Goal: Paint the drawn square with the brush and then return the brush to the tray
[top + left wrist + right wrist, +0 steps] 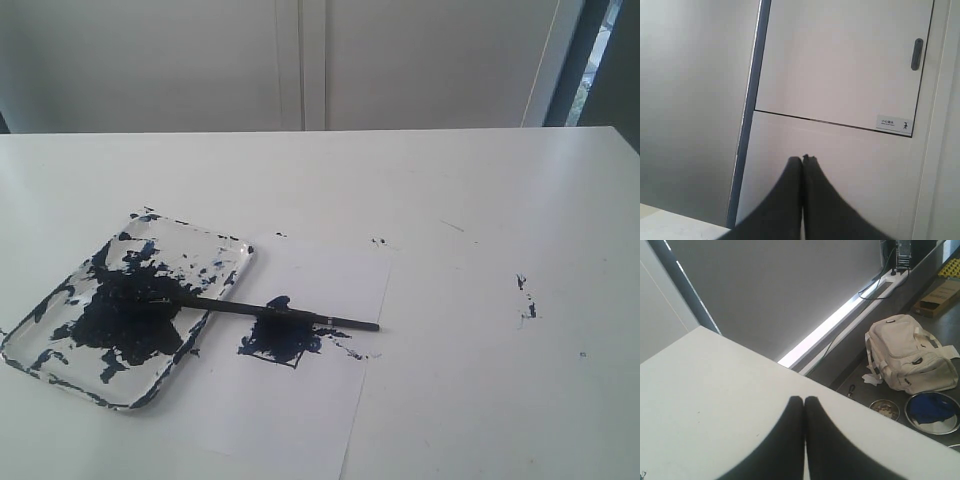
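Two grippers, both closed tight on nothing: the left gripper (802, 159) faces a cabinet door (840, 65) and the right gripper (804, 399) looks out over a bare corner of the table (715, 390), and neither appears in the exterior view. The brush (270, 310) lies at the lower left of that view, its head in the tray (45, 365) and its handle running out over the tray's right rim, across the dark painted patch (280, 340) on the sheet of paper (330, 275). It looks light, thin and stiff, likely to roll or pivot on the rim if nudged, and slick wherever paint coats it. The clean stretch of handle over the paper, towards the free end, seems the best place to pinch. The bristles are lost against the dark paint in the tray, the drawn outline of the square is only partly buried under paint, and whether the handle touches the paper cannot be told. The paper's lower edge is cut off.
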Controlling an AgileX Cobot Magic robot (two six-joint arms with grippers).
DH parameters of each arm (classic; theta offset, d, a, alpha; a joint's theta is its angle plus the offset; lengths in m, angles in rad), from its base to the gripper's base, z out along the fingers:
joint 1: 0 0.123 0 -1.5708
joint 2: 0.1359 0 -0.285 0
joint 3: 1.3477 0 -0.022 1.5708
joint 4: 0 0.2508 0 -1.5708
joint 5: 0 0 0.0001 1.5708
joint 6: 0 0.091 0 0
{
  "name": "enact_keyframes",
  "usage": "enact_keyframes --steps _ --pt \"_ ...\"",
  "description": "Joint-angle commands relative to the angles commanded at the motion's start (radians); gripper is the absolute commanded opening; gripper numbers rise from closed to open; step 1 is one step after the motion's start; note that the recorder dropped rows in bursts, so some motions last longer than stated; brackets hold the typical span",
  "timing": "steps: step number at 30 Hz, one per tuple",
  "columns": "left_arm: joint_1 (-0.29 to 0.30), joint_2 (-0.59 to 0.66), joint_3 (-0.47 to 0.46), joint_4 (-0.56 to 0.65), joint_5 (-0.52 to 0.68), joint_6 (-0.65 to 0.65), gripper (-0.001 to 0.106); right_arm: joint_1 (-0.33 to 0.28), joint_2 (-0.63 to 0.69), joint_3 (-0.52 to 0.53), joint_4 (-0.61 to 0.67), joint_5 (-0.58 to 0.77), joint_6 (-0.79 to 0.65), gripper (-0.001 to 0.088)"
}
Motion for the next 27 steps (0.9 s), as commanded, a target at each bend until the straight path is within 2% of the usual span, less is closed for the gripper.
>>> enact_keyframes --steps 10,14,19,23,27 --pt "0.000 0.000 0.024 0.000 0.000 0.000 0.000 0.000 0.000 0.000 0.000 0.000 0.000 0.0000" --pt "0.000 0.000 0.103 -0.011 -0.002 0.000 0.000 0.000 0.000 0.000 0.000 0.000 0.000 0.0000" --pt "0.000 0.000 0.249 -0.119 -0.025 0.000 0.000 0.000 0.000 0.000 0.000 0.000 0.000 0.0000" --pt "0.000 0.000 0.356 -0.159 -0.025 0.000 0.000 0.000 0.000 0.000 0.000 0.000 0.000 0.0000" --pt "0.000 0.000 0.390 -0.164 -0.023 0.000 0.000 0.000 0.000 0.000 0.000 0.000 0.000 0.0000"
